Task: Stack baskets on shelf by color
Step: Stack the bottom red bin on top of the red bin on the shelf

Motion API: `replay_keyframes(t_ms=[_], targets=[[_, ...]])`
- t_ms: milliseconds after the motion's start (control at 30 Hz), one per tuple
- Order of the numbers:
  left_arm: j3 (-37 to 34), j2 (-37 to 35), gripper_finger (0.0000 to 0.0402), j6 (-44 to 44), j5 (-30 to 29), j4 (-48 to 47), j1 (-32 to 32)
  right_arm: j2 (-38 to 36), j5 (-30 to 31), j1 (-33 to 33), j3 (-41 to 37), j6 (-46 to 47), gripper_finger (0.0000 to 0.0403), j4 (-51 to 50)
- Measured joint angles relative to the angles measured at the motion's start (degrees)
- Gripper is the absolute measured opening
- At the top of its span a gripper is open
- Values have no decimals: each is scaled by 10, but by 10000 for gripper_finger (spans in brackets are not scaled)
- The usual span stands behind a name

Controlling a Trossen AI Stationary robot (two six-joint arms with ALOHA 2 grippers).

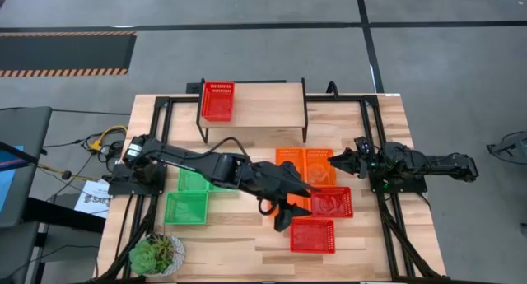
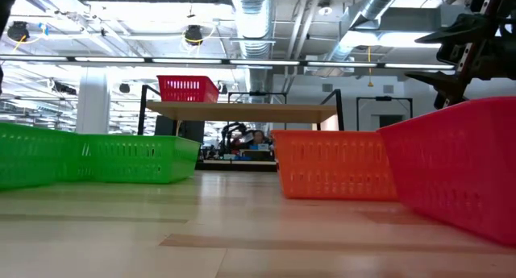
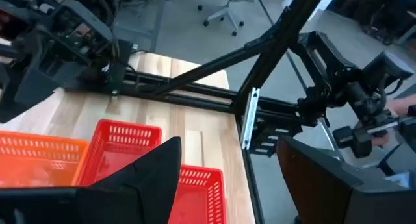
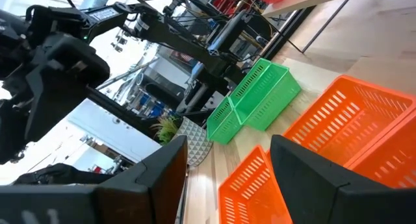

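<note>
— Where the left arm reaches across the desk (image 1: 239, 235), what is the status of its end effector?
— The left end effector (image 1: 290, 216) hangs with its fingers spread apart and nothing between them. One red basket (image 1: 313, 235) lies just beside it, on the front side of the desk; a second red basket (image 1: 332, 202) sits just to its right.
— And the remaining baskets?
— Two orange baskets (image 1: 305, 165) sit side by side just behind the left end effector. Green baskets (image 1: 186, 207) lie well to its left, beside the arm's base. A third red basket (image 1: 217, 101) rests on the left end of the shelf (image 1: 272, 103), well behind it.
— Right arm?
— The right end effector (image 1: 336, 160) waits at the right edge of the orange pair, fingers parted, holding nothing.
</note>
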Motion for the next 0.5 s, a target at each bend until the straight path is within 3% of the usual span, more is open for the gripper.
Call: replay_keyframes(t_ms=[333, 500], targets=[[2, 10, 240, -27, -93, -15, -25, 0, -3, 1, 0, -7, 244, 0], [0, 62, 230, -39, -61, 26, -33, -1, -30, 6, 0, -4, 244, 3]])
